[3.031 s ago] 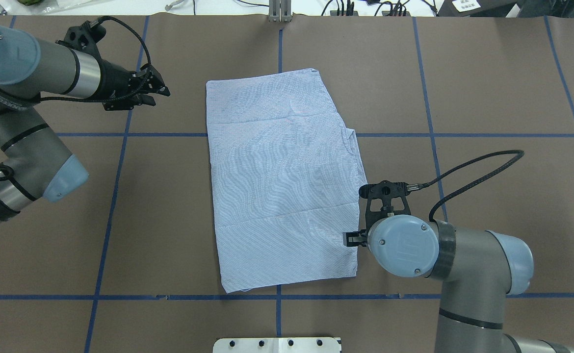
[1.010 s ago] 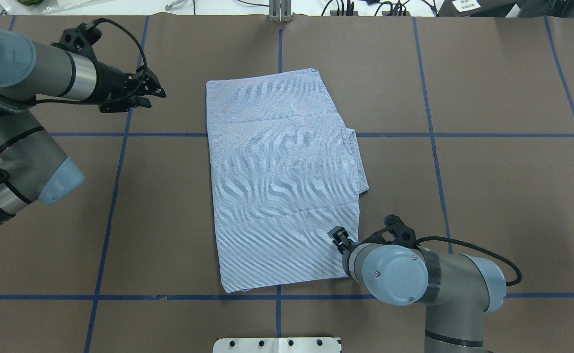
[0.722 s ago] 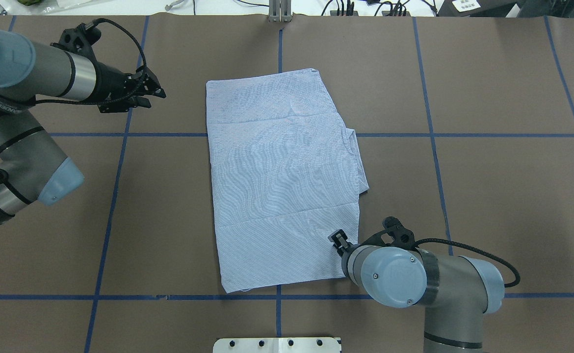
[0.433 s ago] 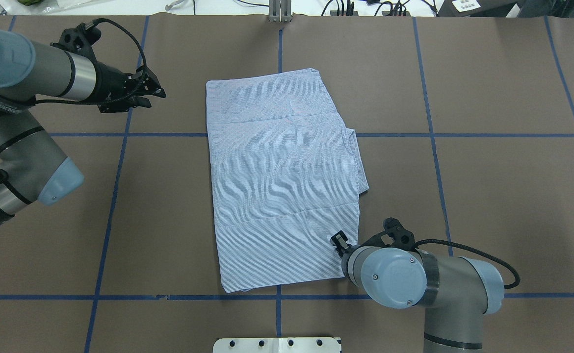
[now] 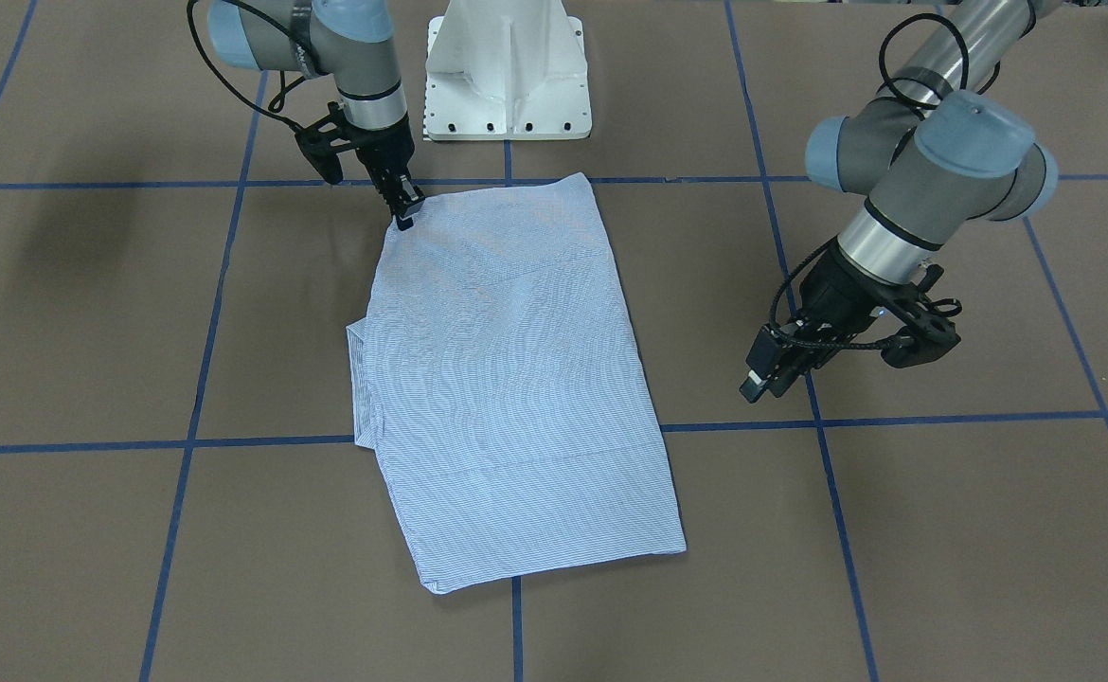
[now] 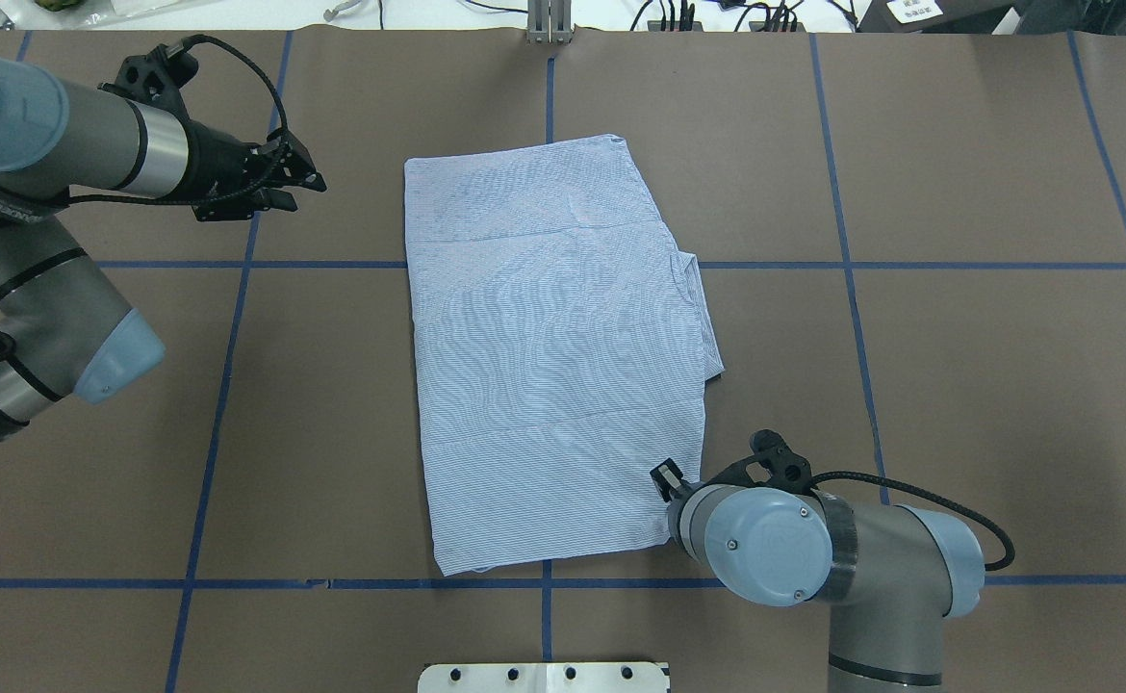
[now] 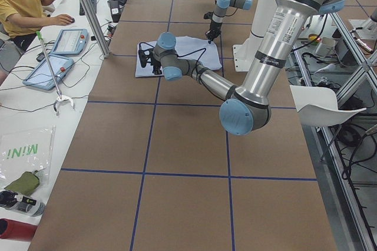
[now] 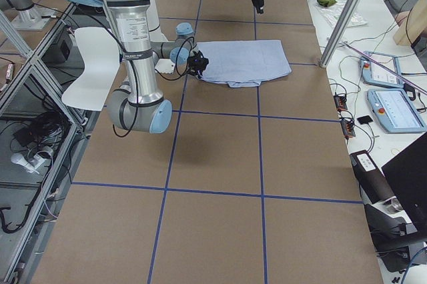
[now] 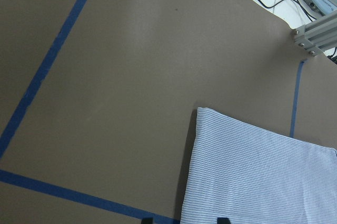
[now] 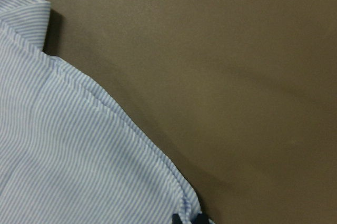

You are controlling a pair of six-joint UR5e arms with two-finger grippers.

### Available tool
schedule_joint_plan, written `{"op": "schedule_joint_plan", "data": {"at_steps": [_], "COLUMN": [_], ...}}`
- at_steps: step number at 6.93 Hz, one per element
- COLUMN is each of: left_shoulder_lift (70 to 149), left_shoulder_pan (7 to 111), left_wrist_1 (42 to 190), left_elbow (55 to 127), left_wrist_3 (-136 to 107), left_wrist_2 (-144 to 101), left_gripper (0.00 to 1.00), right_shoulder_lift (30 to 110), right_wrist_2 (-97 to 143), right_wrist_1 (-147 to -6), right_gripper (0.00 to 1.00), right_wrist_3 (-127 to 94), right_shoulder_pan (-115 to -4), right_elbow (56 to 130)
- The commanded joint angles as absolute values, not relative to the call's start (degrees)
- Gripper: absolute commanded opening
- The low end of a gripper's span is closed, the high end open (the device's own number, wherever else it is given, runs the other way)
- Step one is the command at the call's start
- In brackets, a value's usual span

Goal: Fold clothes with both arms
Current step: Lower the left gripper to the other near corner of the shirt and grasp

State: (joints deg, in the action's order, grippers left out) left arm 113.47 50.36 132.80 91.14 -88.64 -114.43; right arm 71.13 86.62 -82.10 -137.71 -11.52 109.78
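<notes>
Two fingers of the left gripper (image 6: 305, 188) stand spread and hold nothing. It hangs over the brown table (image 6: 958, 385) at 10 o'clock from the shirt (image 6: 553, 356), well apart from it. The striped shirt lies flat, folded to a long rectangle, at the table's centre. At its 5 o'clock corner the right gripper (image 6: 664, 475) is closing on the cloth's edge. Blue tape lines (image 6: 852, 289) make a grid on the table. At a side bench a person (image 7: 23, 3) in yellow sits near two tablets (image 7: 76, 40).
</notes>
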Motion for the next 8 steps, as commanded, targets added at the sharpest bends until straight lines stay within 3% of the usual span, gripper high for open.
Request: {"op": "schedule_joint_plan", "data": {"at_steps": [1, 3, 6, 8], "left_shoulder_lift": [113.47, 112.42, 106.02, 104.85], "left_shoulder_pan": [50.36, 49.49, 33.19, 23.96], "left_wrist_1": [132.80, 132.89, 132.37, 124.49], "left_elbow": [91.58, 93.32, 105.52, 111.33], "left_wrist_3": [-89.03, -95.04, -109.30, -117.37], "left_wrist_2": [-114.43, -113.56, -101.82, -98.90], "left_gripper": [0.50, 0.50, 0.50, 0.50], "right_shoulder_lift": [70.93, 72.15, 73.39, 73.74], "right_wrist_2": [86.84, 87.27, 87.10, 86.92], "right_wrist_1": [-82.09, -82.88, -82.88, -82.79], "right_gripper": [0.00, 0.00, 0.00, 0.00], "right_wrist_3": [-137.81, -137.90, -139.04, -139.92], "right_shoulder_pan": [-11.60, -12.04, -10.99, -10.02], "right_elbow": [110.73, 114.59, 114.96, 115.05]}}
